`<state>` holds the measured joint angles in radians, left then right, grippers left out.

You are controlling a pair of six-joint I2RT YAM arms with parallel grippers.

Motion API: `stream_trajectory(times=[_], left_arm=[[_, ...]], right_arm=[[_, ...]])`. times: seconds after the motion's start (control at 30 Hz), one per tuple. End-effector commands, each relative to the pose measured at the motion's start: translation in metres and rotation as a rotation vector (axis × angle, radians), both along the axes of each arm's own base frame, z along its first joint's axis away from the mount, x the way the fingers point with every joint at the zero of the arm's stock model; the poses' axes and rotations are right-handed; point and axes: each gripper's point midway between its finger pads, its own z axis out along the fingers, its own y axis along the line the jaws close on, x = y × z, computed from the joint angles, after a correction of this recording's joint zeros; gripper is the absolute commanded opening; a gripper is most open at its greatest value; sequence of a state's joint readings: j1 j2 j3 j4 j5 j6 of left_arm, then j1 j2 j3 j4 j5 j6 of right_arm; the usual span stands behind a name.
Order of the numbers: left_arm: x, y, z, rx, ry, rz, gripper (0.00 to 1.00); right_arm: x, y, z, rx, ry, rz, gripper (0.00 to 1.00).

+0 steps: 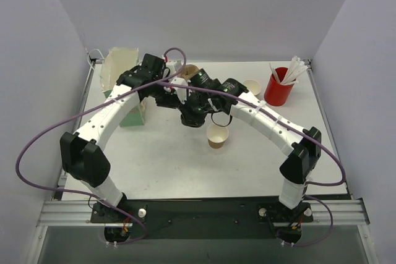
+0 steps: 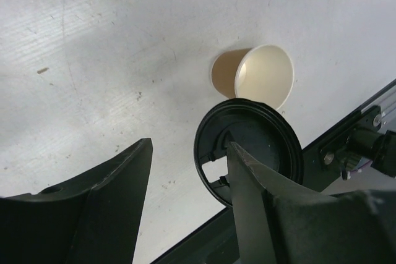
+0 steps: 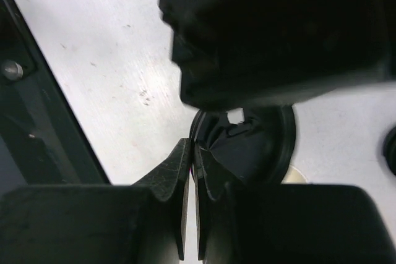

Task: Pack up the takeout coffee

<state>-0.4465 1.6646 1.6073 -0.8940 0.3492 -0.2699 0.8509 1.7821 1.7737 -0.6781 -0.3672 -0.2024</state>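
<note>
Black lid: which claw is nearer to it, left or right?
Right. The right claw pinches the black lid by its rim; the left claw is open close beside it, gripping nothing.

lid (image 2: 260,125) just beside the cup (image 2: 263,78)

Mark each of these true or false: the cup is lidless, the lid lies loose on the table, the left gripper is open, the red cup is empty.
1. The takeout coffee cup stands upright on the table with no lid on it. True.
2. The black lid lies loose on the table. False: the right gripper is shut on its rim.
3. The left gripper is open and grips nothing. True.
4. The red cup is empty. False: white sticks stand in it.
</note>
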Motion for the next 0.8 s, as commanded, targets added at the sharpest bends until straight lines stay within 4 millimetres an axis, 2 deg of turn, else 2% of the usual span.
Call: stream_trajectory(times=[0.0,0.03,0.07,0.1,0.13,0.17,0.2,0.23,0.27,0.3,0.33,0.37,0.4,0.43,0.53,0.57,0.63,0.67,0.77], left_arm=[[0.033,0.004,0.071,-0.139,-0.23,0.08,0.63],[0.035,0.005,0.078,-0.163,-0.246,0.096,0.63],[0.042,0.009,0.094,-0.198,-0.3,0.114,0.64],[0.043,0.01,0.097,-0.221,-0.303,0.13,0.64],[0.044,0.012,0.102,-0.247,-0.314,0.135,0.64],[0.046,0.012,0.117,-0.288,-0.362,0.135,0.64],[0.048,0.016,0.122,-0.314,-0.378,0.141,0.64],[0.044,0.012,0.129,-0.367,-0.397,0.124,0.64],[0.042,0.012,0.133,-0.395,-0.409,0.117,0.64],[0.042,0.012,0.137,-0.428,-0.414,0.122,0.64],[0.039,0.01,0.141,-0.464,-0.447,0.107,0.64],[0.034,0.007,0.144,-0.503,-0.444,0.076,0.64],[0.032,0.005,0.147,-0.536,-0.437,0.078,0.64],[0.031,0.003,0.152,-0.563,-0.458,0.059,0.64],[0.025,-0.006,0.156,-0.629,-0.452,0.008,0.64],[0.024,-0.008,0.151,-0.646,-0.437,0.0,0.64],[0.023,-0.014,0.154,-0.696,-0.429,-0.025,0.64],[0.022,-0.016,0.153,-0.71,-0.422,-0.031,0.64],[0.022,-0.02,0.153,-0.749,-0.393,-0.039,0.64]], right_arm=[[0.014,0.008,0.024,0.149,0.13,-0.1,0.0],[0.024,0.004,0.029,0.185,0.157,-0.133,0.0],[0.023,0.007,0.039,0.24,0.199,-0.116,0.0],[0.026,0.01,0.046,0.293,0.261,-0.157,0.0],[0.04,0.002,0.054,0.342,0.295,-0.201,0.0],[0.042,0.0,0.056,0.378,0.343,-0.217,0.0],[0.045,0.003,0.074,0.474,0.368,-0.186,0.0],[0.057,-0.007,0.084,0.537,0.437,-0.265,0.0],[0.067,-0.007,0.084,0.601,0.45,-0.269,0.0],[0.065,-0.011,0.099,0.664,0.483,-0.265,0.0],[0.068,-0.014,0.104,0.71,0.57,-0.323,0.0],[0.079,-0.026,0.109,0.761,0.604,-0.368,0.0],[0.086,-0.029,0.112,0.834,0.589,-0.357,0.0],[0.087,-0.034,0.121,0.89,0.705,-0.406,0.0],[0.097,-0.054,0.143,1.076,0.696,-0.381,0.0],[0.096,-0.059,0.166,1.171,0.708,-0.346,0.0],[0.104,-0.075,0.171,1.264,0.756,-0.377,0.0],[0.101,-0.082,0.189,1.342,0.792,-0.329,0.0],[0.101,-0.098,0.208,1.464,0.844,-0.274,0.0]])
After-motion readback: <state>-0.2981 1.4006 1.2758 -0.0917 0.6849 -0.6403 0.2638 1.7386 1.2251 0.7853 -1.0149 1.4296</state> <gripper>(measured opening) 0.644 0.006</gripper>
